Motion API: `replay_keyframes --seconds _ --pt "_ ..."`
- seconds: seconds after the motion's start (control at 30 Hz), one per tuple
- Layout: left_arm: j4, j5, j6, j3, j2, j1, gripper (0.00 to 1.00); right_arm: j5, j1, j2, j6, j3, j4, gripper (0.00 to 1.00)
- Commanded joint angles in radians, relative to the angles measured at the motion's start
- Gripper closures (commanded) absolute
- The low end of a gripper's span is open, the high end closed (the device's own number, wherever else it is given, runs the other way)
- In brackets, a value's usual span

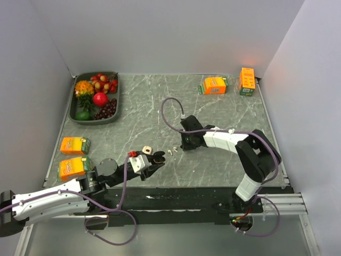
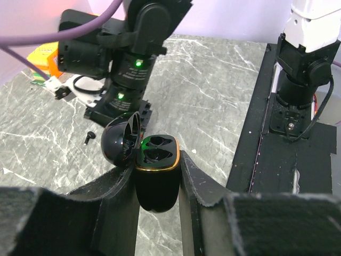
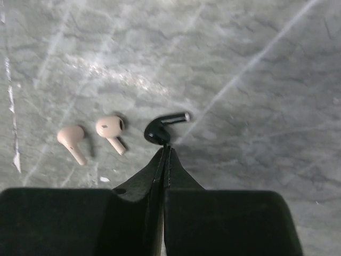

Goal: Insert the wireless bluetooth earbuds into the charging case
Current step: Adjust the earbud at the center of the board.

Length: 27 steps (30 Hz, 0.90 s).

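Gripping the open charging case — left fingers.
Right fingers pressed together at a black earbud — carton print illegible.

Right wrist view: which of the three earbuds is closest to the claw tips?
The black earbud, lying right at the closed tips of the right claw. The two pale earbuds lie farther off, to its left.

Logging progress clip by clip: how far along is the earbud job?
Done: charging case is open, clamped in the left gripper, slots looking empty. In hand: the shut right gripper touches a black earbud on the table. Left: that bud and two white earbuds lie loose; nothing inserted.
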Motion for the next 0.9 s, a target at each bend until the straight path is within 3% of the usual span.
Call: replay_keyframes --seconds 0.0,0.53,0.7,0.8,0.83,0.87 --pt "0.02 -0.006 -0.021 0.029 -0.01 -0.007 0.99 -0.026 0.008 0.067 0.015 0.058 0.041 1.0" --pt "0.026 -0.012 -0.02 0.027 -0.002 -0.007 0.99 -0.011 -0.014 0.205 0.02 0.3 -0.017 1.0" --pt "0.02 -0.016 -0.02 0.026 -0.01 -0.005 0.99 0.015 -0.02 0.15 -0.009 0.333 -0.041 1.0" --pt "0.023 -0.018 -0.017 0.021 -0.016 -0.007 0.99 0.026 -0.021 0.075 -0.015 0.323 -0.068 0.81" --pt "0.022 -0.019 -0.015 0.022 -0.016 -0.007 0.99 0.052 -0.018 0.064 -0.012 0.316 -0.081 0.66" --pt "0.02 -0.019 -0.014 0.025 -0.014 -0.007 0.99 0.056 -0.023 0.055 -0.008 0.31 -0.106 0.6"
